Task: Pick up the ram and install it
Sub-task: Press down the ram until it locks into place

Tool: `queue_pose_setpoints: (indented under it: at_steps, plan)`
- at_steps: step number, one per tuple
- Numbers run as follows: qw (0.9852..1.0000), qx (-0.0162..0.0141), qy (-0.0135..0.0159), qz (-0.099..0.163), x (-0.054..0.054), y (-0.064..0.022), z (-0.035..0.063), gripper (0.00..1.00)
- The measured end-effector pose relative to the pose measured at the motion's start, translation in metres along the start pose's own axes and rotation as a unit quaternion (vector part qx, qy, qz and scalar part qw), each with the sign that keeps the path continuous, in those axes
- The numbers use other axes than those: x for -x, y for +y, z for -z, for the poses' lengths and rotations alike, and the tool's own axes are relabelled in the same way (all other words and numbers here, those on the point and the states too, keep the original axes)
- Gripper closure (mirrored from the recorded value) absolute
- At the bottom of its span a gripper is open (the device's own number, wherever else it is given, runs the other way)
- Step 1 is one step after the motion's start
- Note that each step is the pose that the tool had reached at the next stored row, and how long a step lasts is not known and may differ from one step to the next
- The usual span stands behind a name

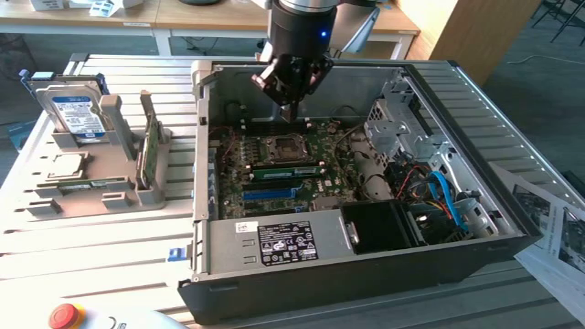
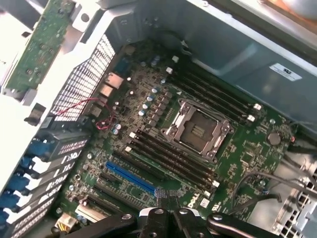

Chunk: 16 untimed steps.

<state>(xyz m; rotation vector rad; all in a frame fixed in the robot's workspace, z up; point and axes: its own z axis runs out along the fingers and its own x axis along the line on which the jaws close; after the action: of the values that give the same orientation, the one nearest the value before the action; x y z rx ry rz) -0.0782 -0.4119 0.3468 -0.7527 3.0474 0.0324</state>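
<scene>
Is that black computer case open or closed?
Open: the black computer case has no side panel on, so the green motherboard lies exposed beneath the gripper.

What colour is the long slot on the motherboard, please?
Blue; the long slot stands out against the green motherboard, best in the wrist view.

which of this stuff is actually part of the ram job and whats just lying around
Part of the job:
- ram, upright in the grey holder outside the case
- gripper, over the motherboard
- black memory slots beside the CPU socket

Just lying about:
- hard drive in the holder
- printed papers
- red button
</scene>
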Motion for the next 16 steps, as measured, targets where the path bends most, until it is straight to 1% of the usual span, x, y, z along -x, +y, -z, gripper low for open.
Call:
queue_pose_setpoints:
  at_steps: [4,8,12,14,16]
  plan:
    - [0.9995,-0.0002,-0.0006,-0.031,0.0,0.0,0.0,0.89]
    - [0.998,-0.0005,-0.0012,-0.062,0.0,0.0,0.0,0.89]
    - [0.9956,-0.0007,-0.0018,-0.094,0.0,0.0,-0.0001,0.89]
    - [0.994,-0.0008,-0.0021,-0.109,0.0,0.0,-0.0001,0.89]
    - [0.9922,-0.0009,-0.0024,-0.125,0.0,0.0,-0.0001,0.89]
